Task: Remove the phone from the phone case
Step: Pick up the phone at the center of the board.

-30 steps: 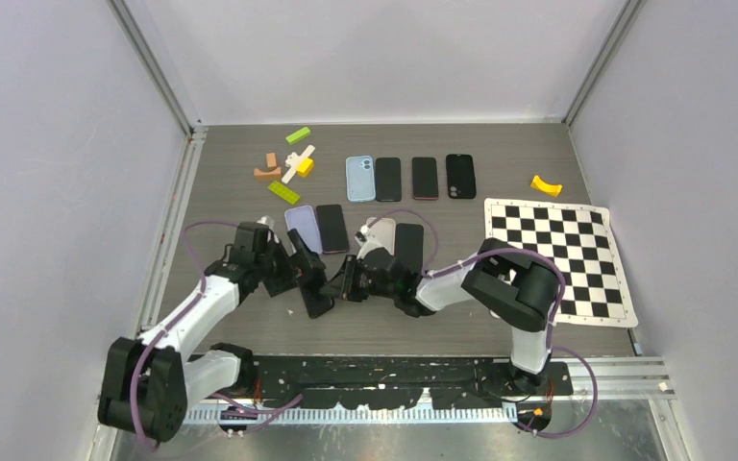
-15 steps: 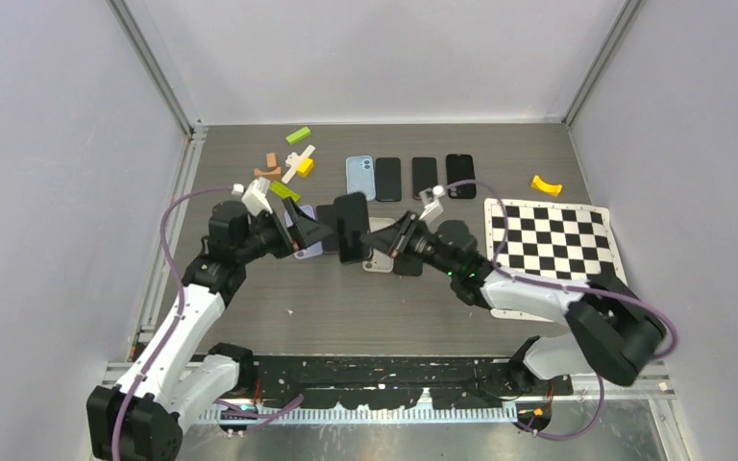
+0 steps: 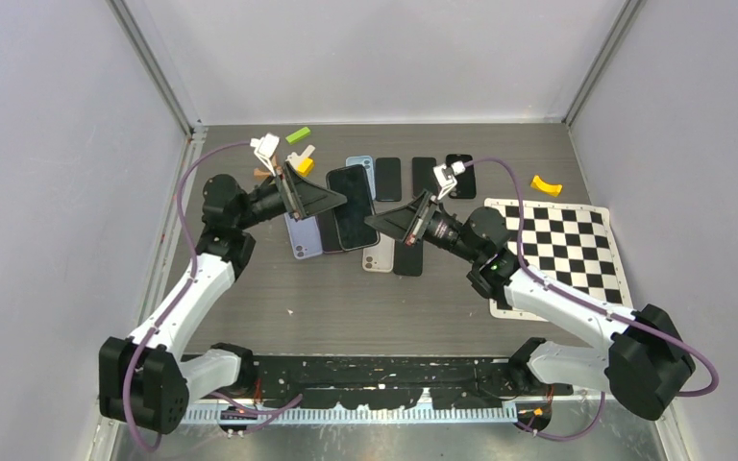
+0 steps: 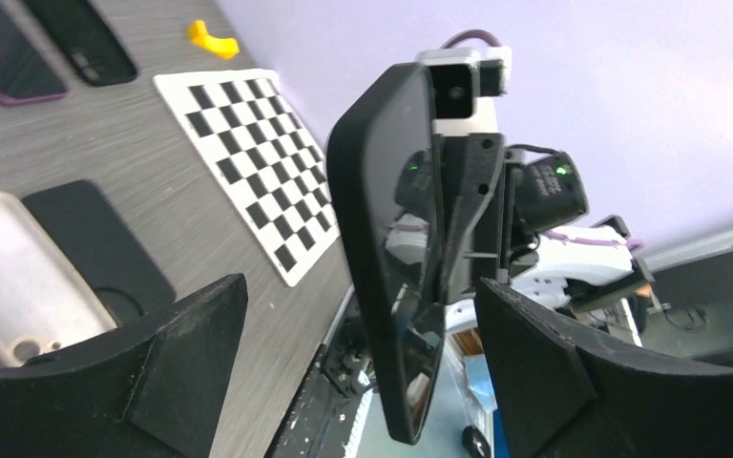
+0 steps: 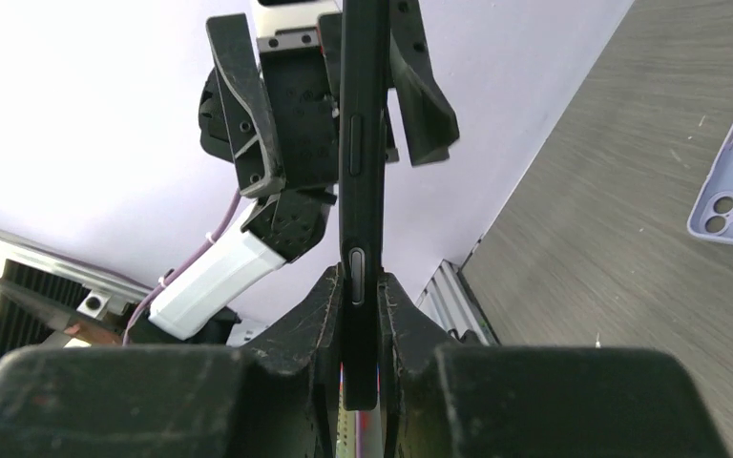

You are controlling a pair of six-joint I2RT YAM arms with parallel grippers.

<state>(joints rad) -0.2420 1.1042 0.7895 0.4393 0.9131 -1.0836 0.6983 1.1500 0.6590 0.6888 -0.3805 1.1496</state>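
The right fingers point(image 5: 301, 329) are clamping tight on the phone point(image 5: 361, 172), holding it edge-on in the air. Just beyond, the left fingers point(image 5: 240, 95) are standing spread wide either side of it, gripping nothing. Both arms are rising from low over the bench point(image 3: 346, 298), so the phone is hanging clear, probably ready for peeling its case away.
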